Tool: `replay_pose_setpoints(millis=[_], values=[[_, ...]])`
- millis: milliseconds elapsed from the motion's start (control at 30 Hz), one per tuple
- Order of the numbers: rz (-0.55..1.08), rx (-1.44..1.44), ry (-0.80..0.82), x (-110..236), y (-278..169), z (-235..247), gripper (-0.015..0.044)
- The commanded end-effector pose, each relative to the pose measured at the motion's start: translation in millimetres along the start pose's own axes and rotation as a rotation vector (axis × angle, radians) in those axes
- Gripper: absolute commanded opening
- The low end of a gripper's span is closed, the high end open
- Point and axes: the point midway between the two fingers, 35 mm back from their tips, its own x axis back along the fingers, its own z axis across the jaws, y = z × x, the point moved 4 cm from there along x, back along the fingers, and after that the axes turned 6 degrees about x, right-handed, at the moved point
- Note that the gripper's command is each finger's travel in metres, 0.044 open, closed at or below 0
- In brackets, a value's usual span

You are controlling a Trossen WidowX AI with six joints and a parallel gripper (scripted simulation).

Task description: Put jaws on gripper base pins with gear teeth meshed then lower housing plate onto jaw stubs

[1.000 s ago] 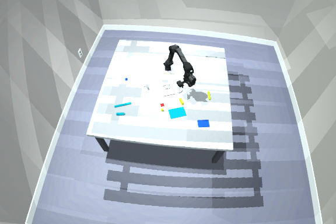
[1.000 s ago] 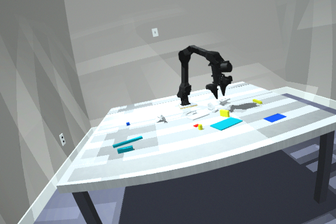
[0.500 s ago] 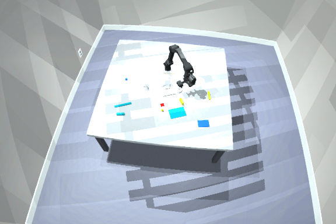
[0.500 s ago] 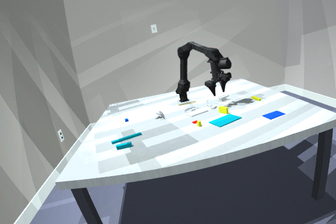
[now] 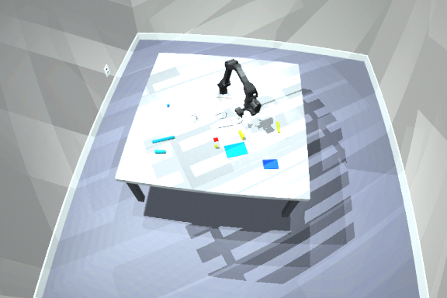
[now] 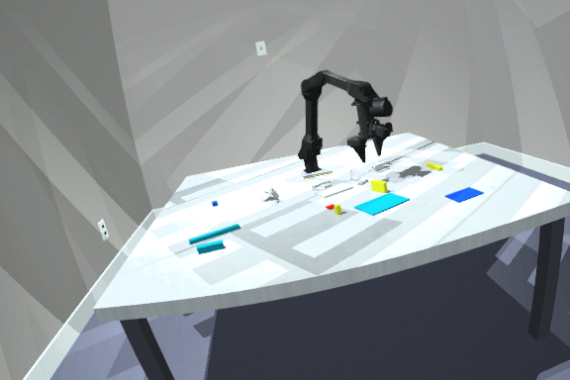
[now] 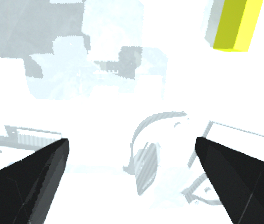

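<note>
"White tabletop [image 5: 202, 92] [image 6: 277, 269], gray walls. What's the top view got?"

"Gripper [image 5: 246, 113] [image 6: 371, 157] [image 7: 134, 143] out over the washed-out pale parts [image 5: 221, 116] [image 6: 324, 187]. Cyan slab [image 5: 236, 150] [image 6: 382, 204] lies flat well clear of them."

"Exterior?"

"Fingertips above the table, yellow block [image 5: 241, 135] [image 6: 379, 186] near the slab."

"Wrist?"

"Fingers spread wide, gripping zilch. Curved ridged piece [image 7: 147, 167] and a toothed piece [image 7: 35, 139] are on the table below; can't tell which is jaw or base, or pick out the housing plate."
</note>
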Motion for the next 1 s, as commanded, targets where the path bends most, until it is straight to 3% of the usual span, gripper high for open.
replay_pose_setpoints(millis=[0, 533, 933, 967], values=[[0.000, 0.000, 0.000, 0.0, 0.0, 0.0, 0.0414], [0.000, 0.000, 0.000, 0.0, 0.0, 0.0, 0.0000], [0.000, 0.000, 0.000, 0.0, 0.0, 0.0, 0.0000], [0.000, 0.000, 0.000, 0.0, 0.0, 0.0, 0.0026]])
